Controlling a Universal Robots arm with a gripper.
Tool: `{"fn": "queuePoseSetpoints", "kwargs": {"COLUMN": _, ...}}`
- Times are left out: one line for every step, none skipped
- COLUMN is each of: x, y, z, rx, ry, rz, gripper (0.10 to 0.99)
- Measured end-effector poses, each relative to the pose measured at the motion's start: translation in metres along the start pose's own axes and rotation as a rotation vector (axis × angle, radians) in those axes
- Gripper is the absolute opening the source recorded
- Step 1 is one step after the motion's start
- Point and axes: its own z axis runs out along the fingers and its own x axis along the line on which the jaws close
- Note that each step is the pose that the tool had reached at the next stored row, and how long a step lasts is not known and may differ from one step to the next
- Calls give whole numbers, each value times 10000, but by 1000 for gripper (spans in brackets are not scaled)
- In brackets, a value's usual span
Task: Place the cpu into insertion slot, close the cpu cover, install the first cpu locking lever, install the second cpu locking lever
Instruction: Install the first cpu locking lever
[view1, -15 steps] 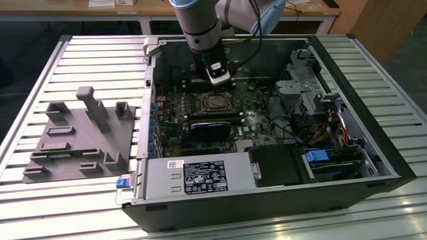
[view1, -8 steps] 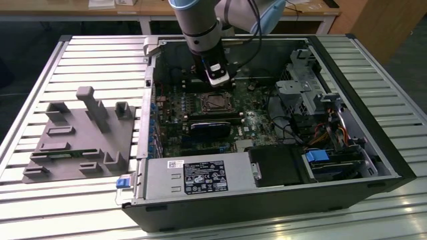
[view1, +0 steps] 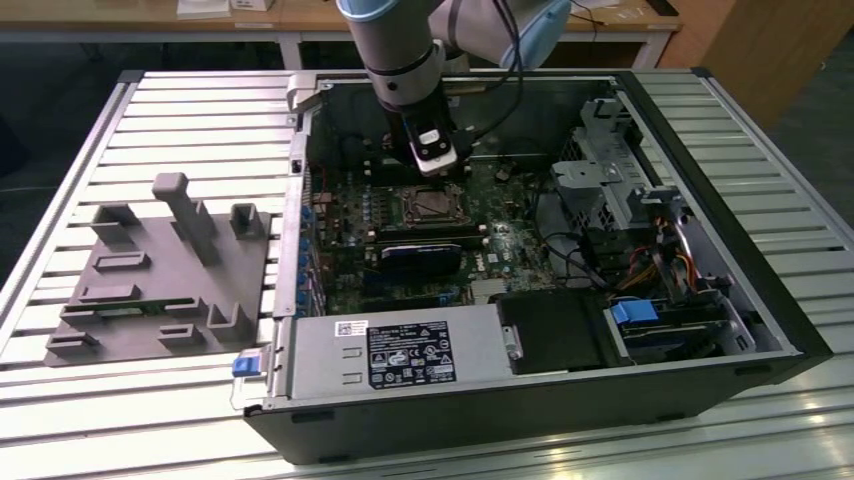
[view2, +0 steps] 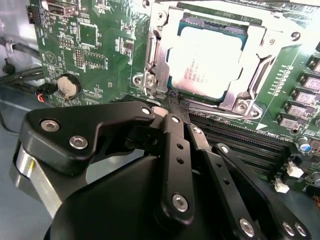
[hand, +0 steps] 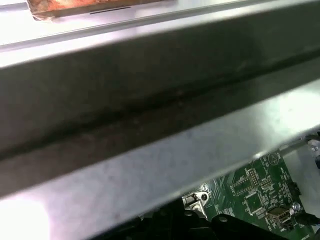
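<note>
In the second wrist view the claw (view2: 169, 111) is nearest: its black linkages run together until the tips meet with no gap showing. They sit just beside the near corner of the socket, and nothing is pinched between them.

Just past the tips the cpu (view2: 207, 60) lies flat in its slot, its dull silver top facing up. The cpu cover (view2: 159, 50) appears to be folded down around it, so the chip shows through the square opening. A thin locking lever (view2: 148, 62) seems to run along the cover's edge on the claw's side. Whether it is hooked home is hard to say.

The chip is probably light and stiff, but delicate underneath, so it is best left alone now that it is seated. The cover looks like thin, stiff sheet metal, best pressed on its frame and never on the chip. The lever is likely springy, smooth wire that could slip, so the bent free end is the sensible place to hold.

Beyond lie the green motherboard (view2: 90, 45) and its coin battery (view2: 68, 86).

In the exterior view the claw (view1: 438, 168) hangs inside the open computer case (view1: 694, 330), over the socket. The case rests on a slatted counter (view1: 174, 130), and a grey fixture (view1: 160, 270) sits at the exterior view's left
</note>
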Motion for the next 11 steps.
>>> {"fn": "queuePoseSetpoints", "kwargs": {"x": 0, "y": 0, "z": 1, "rx": 9, "ry": -4, "rz": 7, "gripper": 102}}
{"fn": "queuePoseSetpoints", "kwargs": {"x": 0, "y": 0, "z": 1, "rx": 10, "ry": -5, "rz": 7, "gripper": 102}}
{"fn": "queuePoseSetpoints", "kwargs": {"x": 0, "y": 0, "z": 1, "rx": 10, "ry": -5, "rz": 8, "gripper": 102}}
{"fn": "queuePoseSetpoints", "kwargs": {"x": 0, "y": 0, "z": 1, "rx": 11, "ry": -5, "rz": 9, "gripper": 102}}
{"fn": "queuePoseSetpoints", "kwargs": {"x": 0, "y": 0, "z": 1, "rx": 10, "ry": -6, "rz": 9, "gripper": 102}}
{"fn": "queuePoseSetpoints", "kwargs": {"x": 0, "y": 1, "z": -1, "rx": 12, "ry": -5, "rz": 9, "gripper": 102}}
{"fn": "queuePoseSetpoints", "kwargs": {"x": -2, "y": 2, "z": -7, "rx": 12, "ry": -5, "rz": 9, "gripper": 102}}
{"fn": "queuePoseSetpoints", "kwargs": {"x": -4, "y": 4, "z": -15, "rx": 10, "ry": -6, "rz": 11, "gripper": 102}}
{"fn": "queuePoseSetpoints", "kwargs": {"x": -6, "y": 6, "z": -26, "rx": 10, "ry": -6, "rz": 11, "gripper": 102}}
{"fn": "queuePoseSetpoints", "kwargs": {"x": -9, "y": 8, "z": -37, "rx": 10, "ry": -6, "rz": 11, "gripper": 102}}
{"fn": "queuePoseSetpoints", "kwargs": {"x": -11, "y": 10, "z": -49, "rx": 10, "ry": -6, "rz": 11, "gripper": 102}}
